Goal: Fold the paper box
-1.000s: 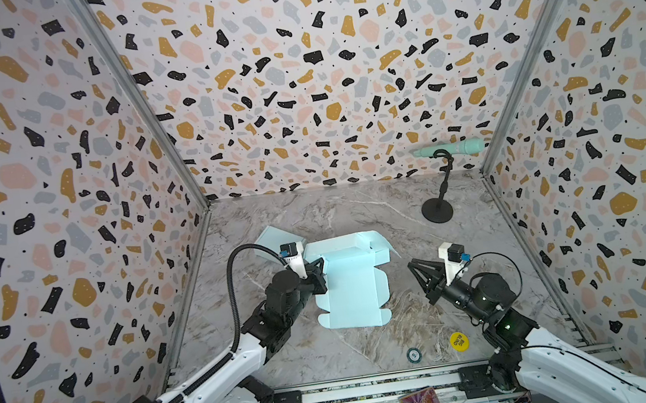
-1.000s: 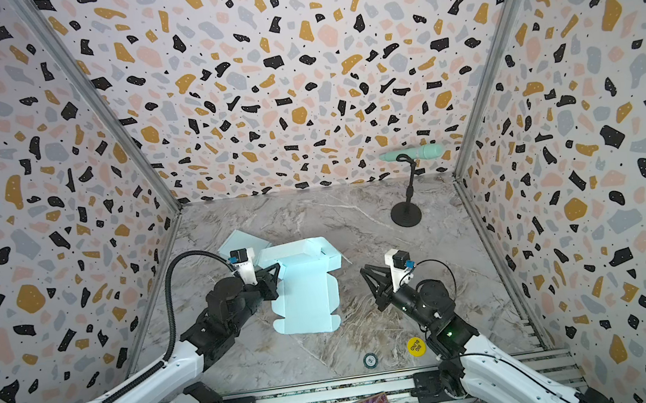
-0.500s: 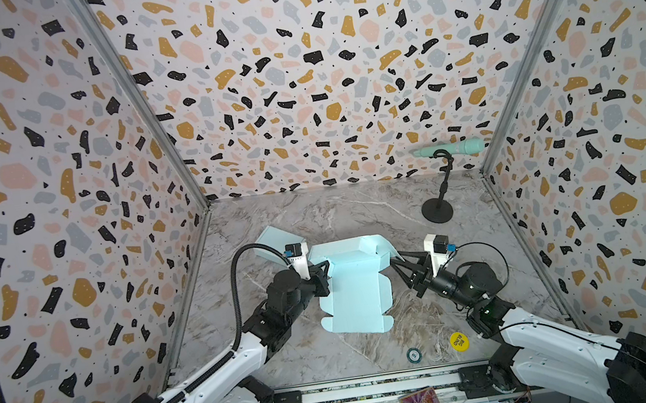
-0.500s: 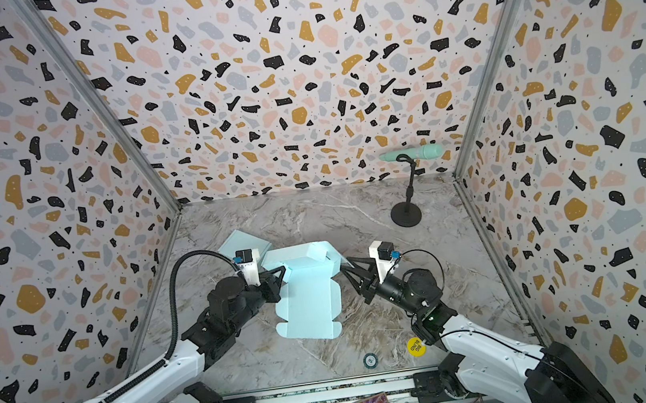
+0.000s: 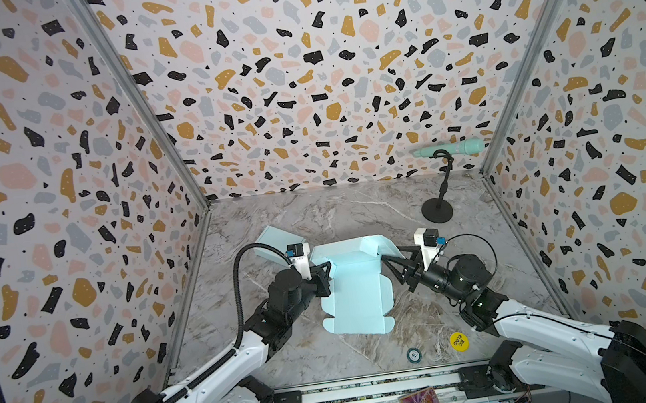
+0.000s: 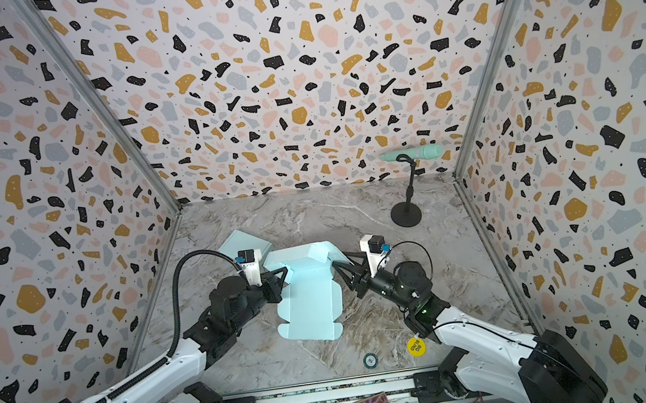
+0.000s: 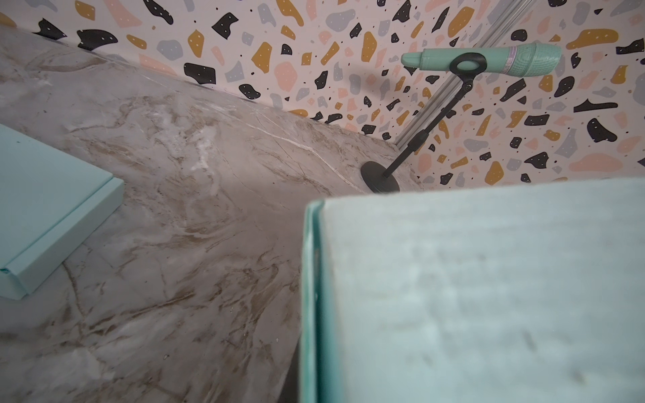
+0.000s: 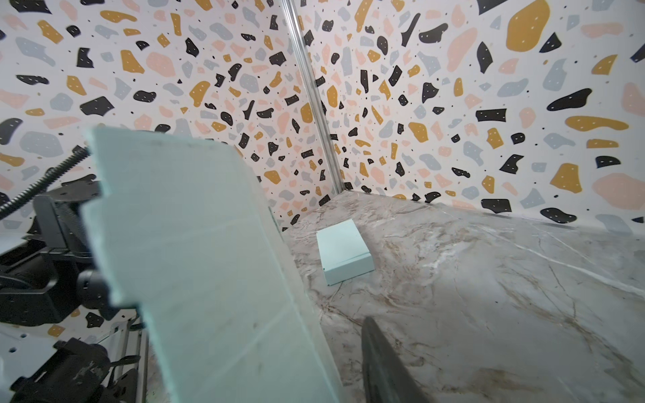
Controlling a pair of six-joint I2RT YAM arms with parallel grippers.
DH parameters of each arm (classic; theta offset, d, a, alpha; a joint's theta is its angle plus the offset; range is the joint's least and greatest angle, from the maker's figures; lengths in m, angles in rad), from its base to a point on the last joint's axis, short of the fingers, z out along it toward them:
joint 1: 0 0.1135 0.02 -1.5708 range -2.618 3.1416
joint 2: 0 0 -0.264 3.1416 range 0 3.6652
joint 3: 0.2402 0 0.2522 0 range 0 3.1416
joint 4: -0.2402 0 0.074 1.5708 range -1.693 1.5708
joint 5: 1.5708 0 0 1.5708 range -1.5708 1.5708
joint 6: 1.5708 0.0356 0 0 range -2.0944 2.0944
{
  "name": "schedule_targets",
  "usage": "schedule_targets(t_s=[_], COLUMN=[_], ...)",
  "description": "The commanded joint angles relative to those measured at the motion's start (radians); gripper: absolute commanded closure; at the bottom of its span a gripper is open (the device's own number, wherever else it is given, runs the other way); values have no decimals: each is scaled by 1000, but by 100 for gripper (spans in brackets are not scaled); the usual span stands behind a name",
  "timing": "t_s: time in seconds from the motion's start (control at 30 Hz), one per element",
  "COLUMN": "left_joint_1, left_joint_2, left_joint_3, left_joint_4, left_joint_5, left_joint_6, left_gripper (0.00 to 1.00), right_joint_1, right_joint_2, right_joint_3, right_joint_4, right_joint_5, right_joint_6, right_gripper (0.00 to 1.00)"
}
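A marble-patterned counter (image 5: 355, 207) sits inside a booth of speckled terrazzo walls, seen from above, with two white robot arms reaching in from the near edge.

Held up above the middle of the counter is the paper box (image 5: 356, 294) – a pale blue die-cut blank, partly formed. Its near half hangs down, while its far end and side panels stand up.

The left end effector (image 5: 326, 272) is at the box's left edge, jaws together and clamped on the raised left panel. In the left wrist view that panel (image 7: 471, 279) fills the lower right of the frame close to the camera, blurred.

The right end effector (image 5: 388, 260) is at the box's far right corner, jaws apart, beside the upright right flap (image 5: 386, 245). In the right wrist view one dark finger (image 8: 384, 366) shows just beside the flap (image 8: 195, 261); the second finger is hidden, so I cannot tell whether the flap is touched.

Behind the left arm, near the far left of the counter, rests a closed blue box (image 5: 271, 240). At the far right stands a mint-green microphone (image 5: 453, 148) on a black stand.
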Motion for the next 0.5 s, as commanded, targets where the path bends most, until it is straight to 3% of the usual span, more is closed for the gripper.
schedule_targets(t_s=[0.0,0.1,0.23,0.37,0.47], left_joint_1=[14,38,78,116,130], left_joint_2=[15,23,21,19,22], left_joint_3=[20,39,56,68,92], left_joint_4=[-8,-52,-94,-146,-185], left_joint_5=[33,68,108,157,197], left_joint_6=[38,75,116,144,180], left_gripper=[100,100,100,100,100], right_joint_1=[11,31,23,-60,-160], right_joint_2=[-68,-186,-384,-486,-470], right_joint_3=[41,30,-8,-60,-90], right_joint_4=[-155,-303,-407,-418,-394], right_joint_5=[-18,-59,-103,-119,-125], right_joint_6=[-88,-179,-209,-152,-83], right_gripper=[57,57,60,66,68])
